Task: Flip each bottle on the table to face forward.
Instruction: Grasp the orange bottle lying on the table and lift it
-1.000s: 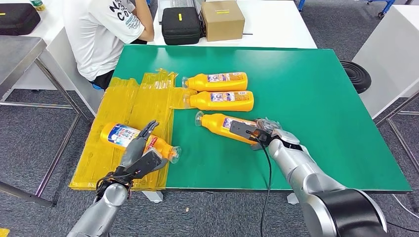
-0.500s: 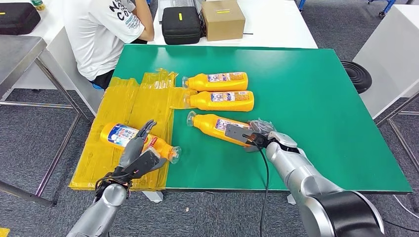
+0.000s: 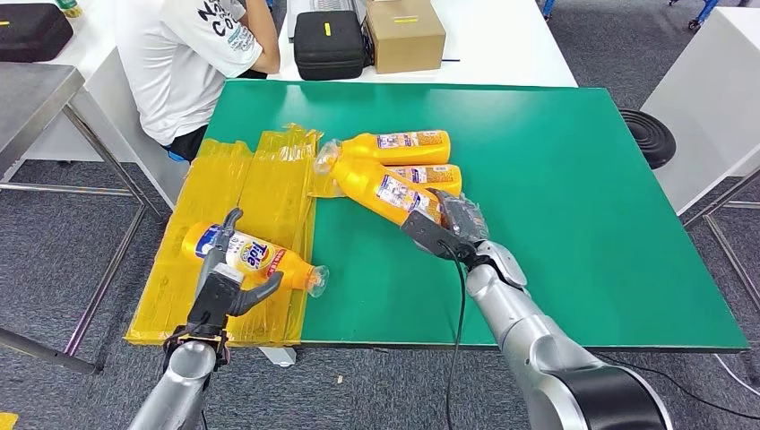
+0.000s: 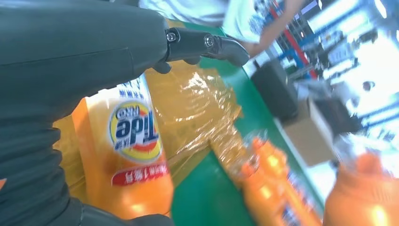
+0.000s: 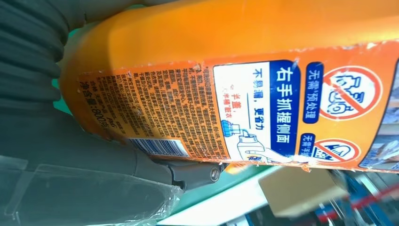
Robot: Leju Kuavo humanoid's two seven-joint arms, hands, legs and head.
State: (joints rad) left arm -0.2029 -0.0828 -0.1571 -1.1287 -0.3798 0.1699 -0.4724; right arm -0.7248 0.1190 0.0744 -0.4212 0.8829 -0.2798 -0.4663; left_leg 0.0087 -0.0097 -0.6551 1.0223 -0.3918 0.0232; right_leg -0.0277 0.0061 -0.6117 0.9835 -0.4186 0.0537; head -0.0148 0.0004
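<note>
Right now only the right hand holds a detergent bottle. The right hand (image 3: 445,226) grips the base end of a lifted bottle (image 3: 381,186), raised off the green table (image 3: 574,179); its long axis runs from the hand up and away toward the far left, cap end (image 3: 325,158) leading, and it crosses over the two bottles lying side by side near the table's middle, the far bottle (image 3: 399,147) and the partly hidden near bottle (image 3: 428,176). The coming turn seems to hinge on this: the bottle extends straight out from the hand, so a roll about that axis would bring the other face round. The left hand (image 3: 224,285) is open above the Tide bottle (image 3: 246,254), which lies on the yellow plastic sheet (image 3: 260,179) at the near left, cap pointing right, front label up. In the right wrist view the held bottle's back label (image 5: 244,103), with barcode and fine print, faces the camera, a detail too small to read from the head. From the left wrist the Tide logo (image 4: 134,132) is plain between thumb and fingers (image 4: 207,44).
</note>
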